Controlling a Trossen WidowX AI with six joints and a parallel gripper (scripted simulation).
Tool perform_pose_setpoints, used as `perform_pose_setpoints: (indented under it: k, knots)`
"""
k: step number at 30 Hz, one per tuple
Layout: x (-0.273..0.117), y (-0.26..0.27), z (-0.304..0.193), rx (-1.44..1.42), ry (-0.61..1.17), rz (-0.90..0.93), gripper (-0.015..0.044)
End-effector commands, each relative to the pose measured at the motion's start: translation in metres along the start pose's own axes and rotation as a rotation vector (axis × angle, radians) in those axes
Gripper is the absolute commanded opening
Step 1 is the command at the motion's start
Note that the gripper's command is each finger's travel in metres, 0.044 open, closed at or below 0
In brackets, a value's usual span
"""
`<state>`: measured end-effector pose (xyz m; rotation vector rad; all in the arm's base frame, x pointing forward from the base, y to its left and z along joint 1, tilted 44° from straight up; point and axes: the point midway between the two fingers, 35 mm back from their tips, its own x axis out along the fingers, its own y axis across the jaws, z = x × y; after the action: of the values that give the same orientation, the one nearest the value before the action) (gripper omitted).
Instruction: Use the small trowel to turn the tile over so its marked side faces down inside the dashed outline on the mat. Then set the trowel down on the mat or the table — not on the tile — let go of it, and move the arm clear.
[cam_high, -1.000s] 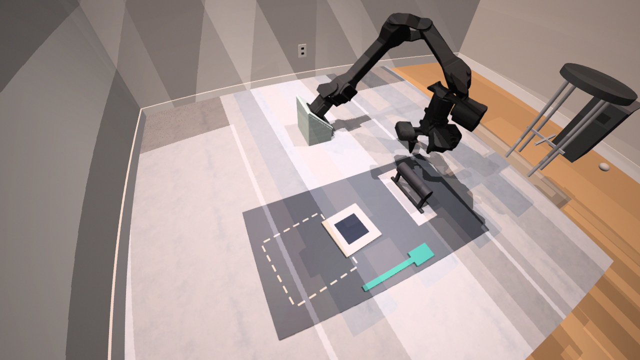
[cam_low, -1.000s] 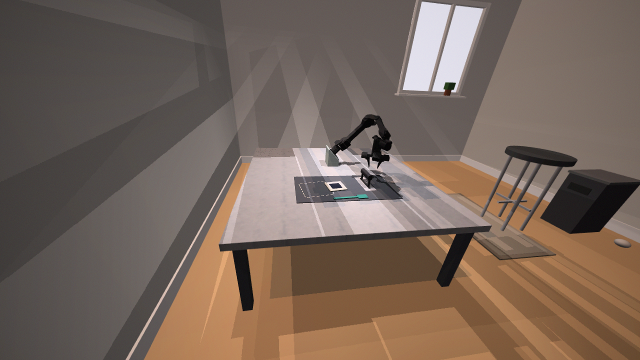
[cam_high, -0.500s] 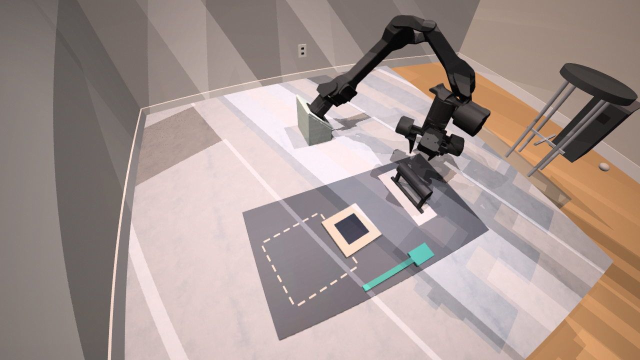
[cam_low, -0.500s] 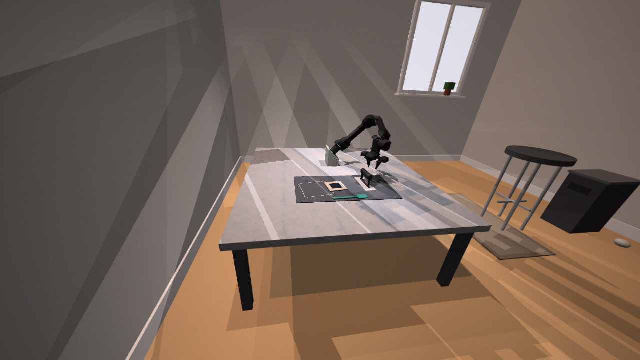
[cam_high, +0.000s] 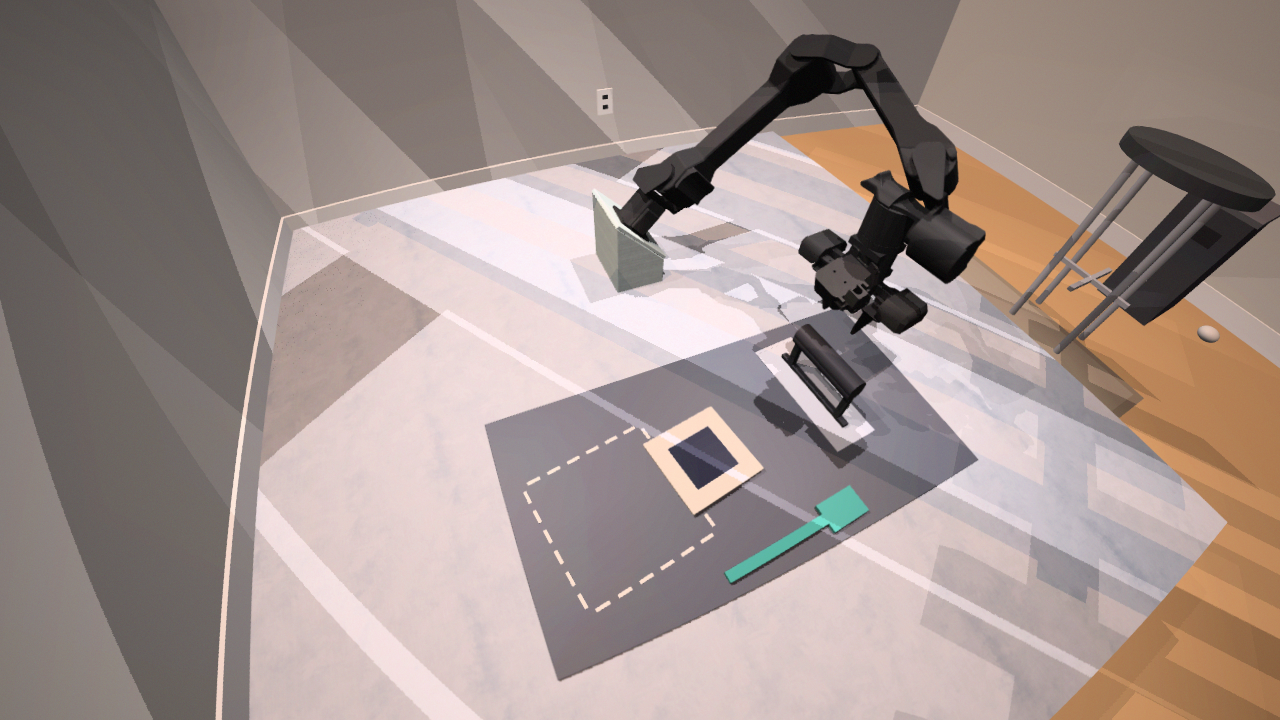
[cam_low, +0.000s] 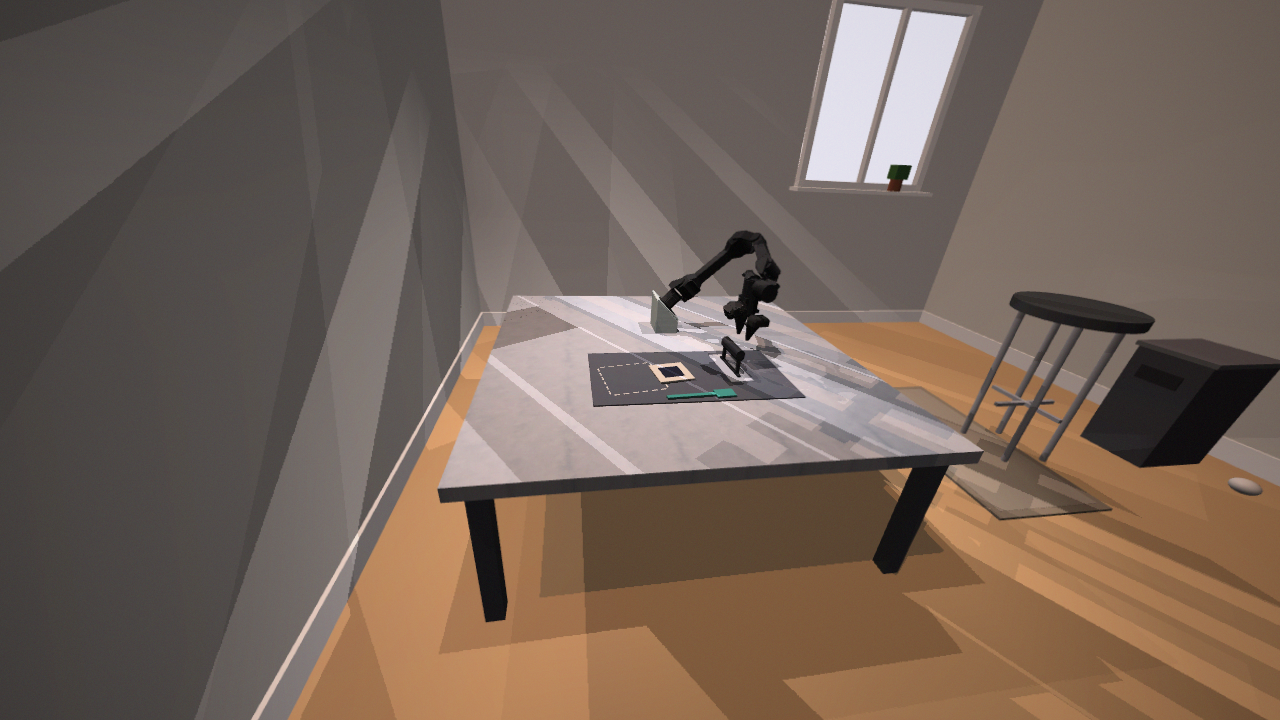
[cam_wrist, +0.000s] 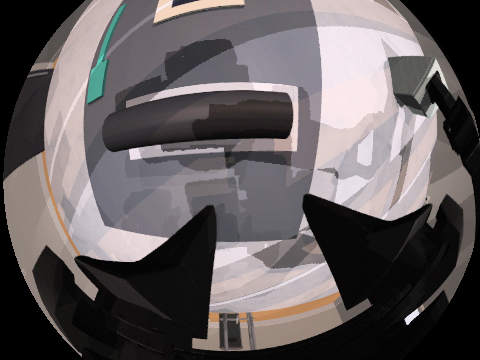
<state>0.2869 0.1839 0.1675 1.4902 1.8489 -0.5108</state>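
My fingers (cam_high: 856, 315) (cam_low: 746, 333) stand well apart, gripping nothing, near a smooth black cylindrical handle (cam_high: 830, 360) (cam_low: 732, 348) (cam_wrist: 200, 121) at the wrist view's centre left.

Small trowel (cam_high: 827, 360) (cam_low: 733, 350) (cam_wrist: 200, 120): black cylindrical grip over a pale rectangular blade, lying flat toward the far right of the dark grey mat (cam_high: 586, 640) (cam_low: 778, 385) (cam_wrist: 275, 55). Tile (cam_high: 703, 457) (cam_low: 672, 371) (cam_wrist: 200, 13): cream, square, flat, dark-marked side up, overlapping the right side of the dashed outline (cam_high: 529, 484) (cam_low: 614, 394) at left.
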Motion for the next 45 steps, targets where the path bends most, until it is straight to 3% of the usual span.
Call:
perform_pose_setpoints:
  k: [1, 45]
  knots:
    - [-0.002, 0.005, 0.004, 0.127, 0.004, 0.003, 0.0270]
    - [-0.017, 0.037, 0.057, 1.633, 0.008, -0.002, 0.0270]
